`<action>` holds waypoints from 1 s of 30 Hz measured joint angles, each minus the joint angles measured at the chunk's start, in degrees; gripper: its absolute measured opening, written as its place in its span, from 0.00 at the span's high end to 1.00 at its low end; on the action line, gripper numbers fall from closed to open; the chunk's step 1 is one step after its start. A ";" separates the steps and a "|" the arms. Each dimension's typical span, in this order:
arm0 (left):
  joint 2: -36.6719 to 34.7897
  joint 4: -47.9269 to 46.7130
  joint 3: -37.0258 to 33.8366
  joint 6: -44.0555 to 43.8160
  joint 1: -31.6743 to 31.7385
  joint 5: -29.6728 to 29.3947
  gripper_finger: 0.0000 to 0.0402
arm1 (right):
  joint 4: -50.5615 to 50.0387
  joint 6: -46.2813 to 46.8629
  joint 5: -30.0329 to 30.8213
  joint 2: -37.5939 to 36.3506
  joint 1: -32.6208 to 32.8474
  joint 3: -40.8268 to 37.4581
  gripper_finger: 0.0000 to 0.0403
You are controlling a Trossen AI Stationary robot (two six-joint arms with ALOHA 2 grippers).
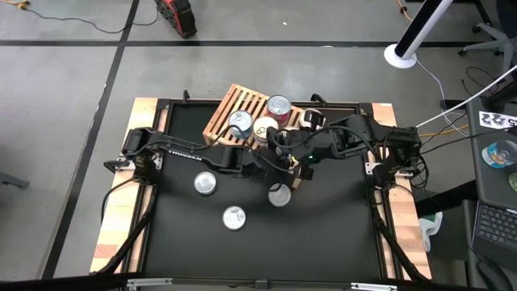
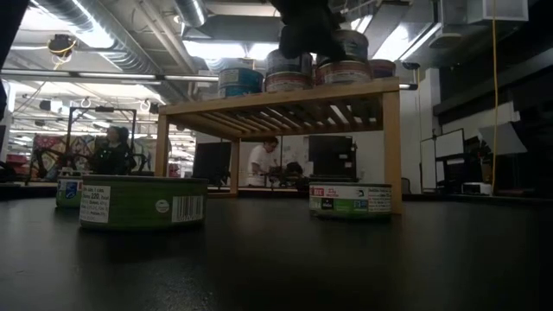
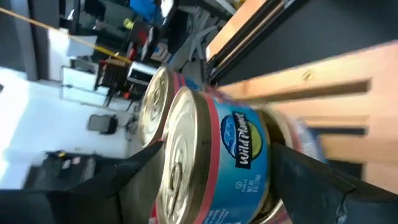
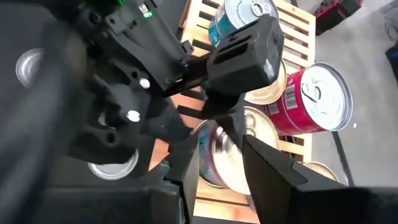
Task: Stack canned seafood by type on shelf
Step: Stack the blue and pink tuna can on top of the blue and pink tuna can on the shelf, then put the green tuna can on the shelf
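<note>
Black matting covers the table (image 1: 339, 234), which is framed by pale wooden edges. On it the shelf (image 1: 222, 113) is set at the far middle, turned at an angle, and tins are held on its slats: a blue-labelled tin (image 1: 240, 121) at the left, a pale-lidded tin (image 1: 265, 127) beside it, and a red-labelled tin (image 1: 279, 106) behind. In the low view these are seen stacked atop the raised rack. The left gripper (image 3: 211, 180) is stretched wide around a blue-and-pink tin (image 3: 230, 155) at the shelf's near edge; that tin is clamped between its fingers. Just beside it the right gripper (image 4: 221, 155) is held over the same corner, its fingers partly parted with nothing visibly gripped. Three silver-lidded tins are left on the mat: one (image 1: 205, 183) at the left, one (image 1: 234, 217) nearer the front, one (image 1: 279, 195) under the right arm.
</note>
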 joint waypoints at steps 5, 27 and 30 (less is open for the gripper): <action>-1.43 -2.55 0.00 -2.79 -0.03 2.93 0.29 | 0.01 -2.07 -0.04 0.00 -0.77 0.00 0.70; -16.01 -33.89 0.07 -31.56 -11.78 5.41 0.29 | 0.01 -1.10 -2.42 -4.22 4.17 -0.74 0.70; -17.58 -38.76 0.07 -42.60 -15.91 9.26 0.29 | 0.03 0.90 -0.97 -4.22 7.87 -2.66 0.70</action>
